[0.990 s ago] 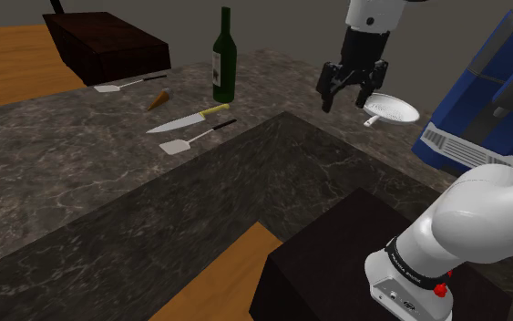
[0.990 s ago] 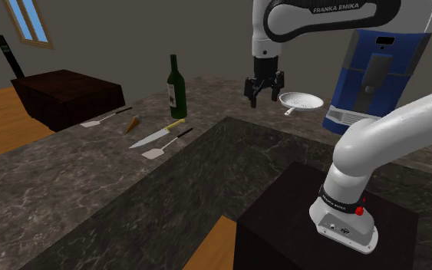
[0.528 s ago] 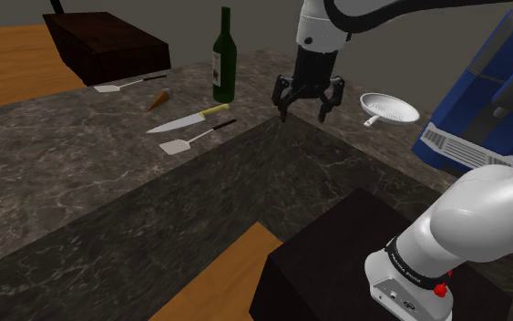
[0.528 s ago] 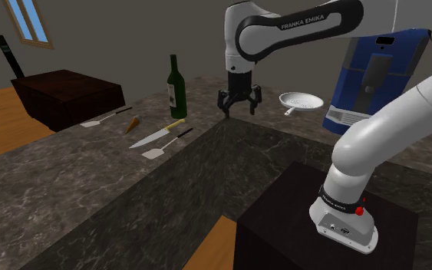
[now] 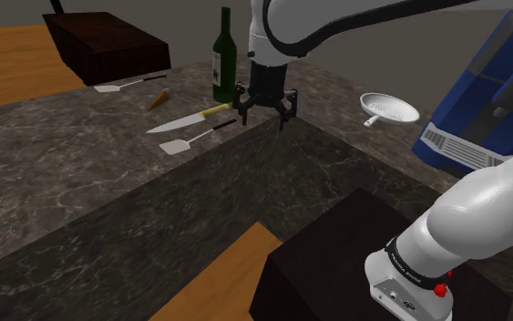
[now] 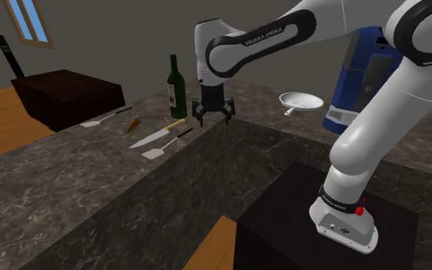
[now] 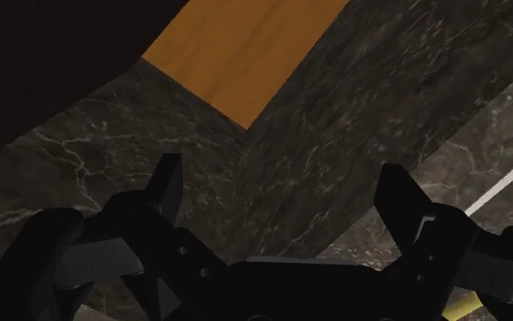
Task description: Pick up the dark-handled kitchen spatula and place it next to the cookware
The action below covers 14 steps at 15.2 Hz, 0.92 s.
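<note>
My jaws stand wide apart and hold nothing. My two black fingers (image 7: 165, 185) (image 5: 243, 110) hang just over the inner edge of the dark stone table (image 5: 63, 173), with wood floor (image 7: 245, 46) far below.

The dark-handled spatula (image 5: 197, 136) (image 6: 166, 144) lies flat on the table, near my jaws but not touching them. Its long line runs from its black handle, the end closest to me, down to its white blade. In the shoulder view the handle points up and to the right, and the blade points down and to the left.

I count two spatulas. The second spatula (image 5: 123, 85) lies well apart, just beside a dark box (image 5: 108, 41), and its handle looks dark too.

There is one knife (image 5: 184, 121) with a yellowish handle. It lies just beside the dark-handled spatula, almost in line with it, on the side away from the table's inner edge. One small brown thing (image 5: 158, 100) lies past the knife. One green bottle (image 5: 224, 59) stands upright behind the knife's handle, near my arm.

One white pan with holes (image 5: 391, 109) sits on the table well apart from the dark-handled spatula, on the shoulder view's right side of my arm. A big blue machine (image 5: 491, 91) stands just beside it.
</note>
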Motion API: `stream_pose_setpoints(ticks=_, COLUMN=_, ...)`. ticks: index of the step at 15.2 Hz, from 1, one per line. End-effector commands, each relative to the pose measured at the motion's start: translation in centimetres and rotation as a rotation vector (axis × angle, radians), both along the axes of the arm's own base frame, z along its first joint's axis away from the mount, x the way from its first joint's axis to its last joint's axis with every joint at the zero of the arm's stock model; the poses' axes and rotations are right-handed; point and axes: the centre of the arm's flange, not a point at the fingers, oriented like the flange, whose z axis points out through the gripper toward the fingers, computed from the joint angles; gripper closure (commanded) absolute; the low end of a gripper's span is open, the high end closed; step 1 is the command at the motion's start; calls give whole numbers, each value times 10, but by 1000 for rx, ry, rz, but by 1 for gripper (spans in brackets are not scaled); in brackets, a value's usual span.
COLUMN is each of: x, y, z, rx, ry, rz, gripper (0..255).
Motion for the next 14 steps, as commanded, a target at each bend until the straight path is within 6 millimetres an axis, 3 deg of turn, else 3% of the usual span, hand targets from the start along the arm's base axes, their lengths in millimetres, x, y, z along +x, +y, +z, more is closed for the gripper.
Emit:
stream_pose_setpoints(ticks=1, x=23, y=15, z=-12, rx=-1, ry=-9, rz=-70, gripper=0)
stream_pose_setpoints(ticks=8, x=100, y=47, z=-48, rx=-14, ry=-37, rz=-299, gripper=0)
stream_pose_setpoints(ticks=14, x=171, y=59, z=-76, rx=-24, ry=-61, rz=-494, gripper=0)
